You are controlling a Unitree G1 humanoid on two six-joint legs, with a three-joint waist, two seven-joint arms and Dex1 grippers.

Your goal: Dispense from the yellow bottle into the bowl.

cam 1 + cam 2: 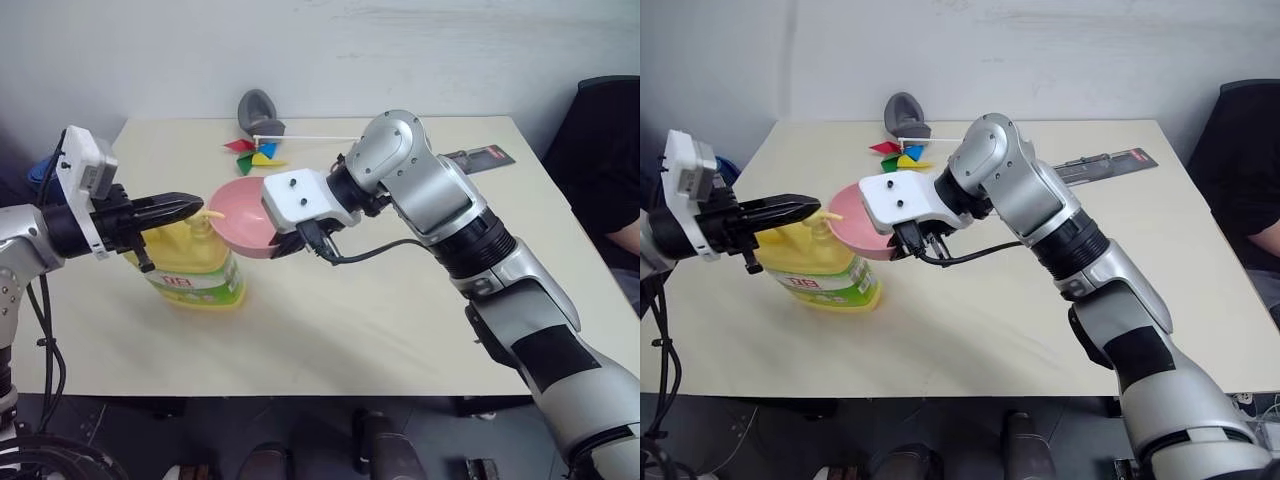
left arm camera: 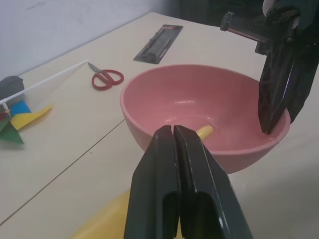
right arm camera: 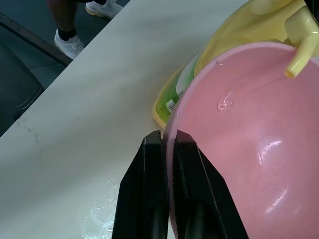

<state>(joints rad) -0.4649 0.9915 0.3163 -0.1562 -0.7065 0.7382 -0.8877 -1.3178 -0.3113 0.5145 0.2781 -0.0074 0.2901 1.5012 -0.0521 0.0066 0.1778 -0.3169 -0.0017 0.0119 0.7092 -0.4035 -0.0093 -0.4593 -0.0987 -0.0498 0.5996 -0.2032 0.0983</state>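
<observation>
Right gripper (image 3: pixel 167 149) clamped on the rim of the bowl (image 3: pixel 249 149), one black finger outside the pink wall, the other inside, bowl held up off the table (image 1: pixel 330 340) and tipped toward the pump. Just past those fingers, a small clear blob of liquid sitting on the bowl's inner wall, and the yellow nozzle tip poking in over the far rim. Directly behind the bowl from this hand, the yellow bottle (image 1: pixel 190 265) standing upright on the table, green-and-white label facing the robot, touching or nearly touching the bowl's underside, hard to call which. Over to the left gripper (image 1: pixel 185 207): fingers pressed together, nothing between them, pointing nearly level and lying right above the pump head of the bottle, tips reaching toward the bowl's rim; contact with the pump not clear. Beyond the left fingertips, the bowl's open mouth, with the right gripper's black fingers biting its far edge. Farther out past the bowl, red-handled scissors (image 2: pixel 107 77) lying flat on the table, a colourful paper pinwheel (image 1: pixel 255 152) on a white stick with a grey object (image 1: pixel 258 110) beside it, and a flat dark packaged item (image 1: pixel 480 158) well off toward the table's far right corner. At the right edge, a person in dark clothing (image 1: pixel 600 170) seated near the table.
</observation>
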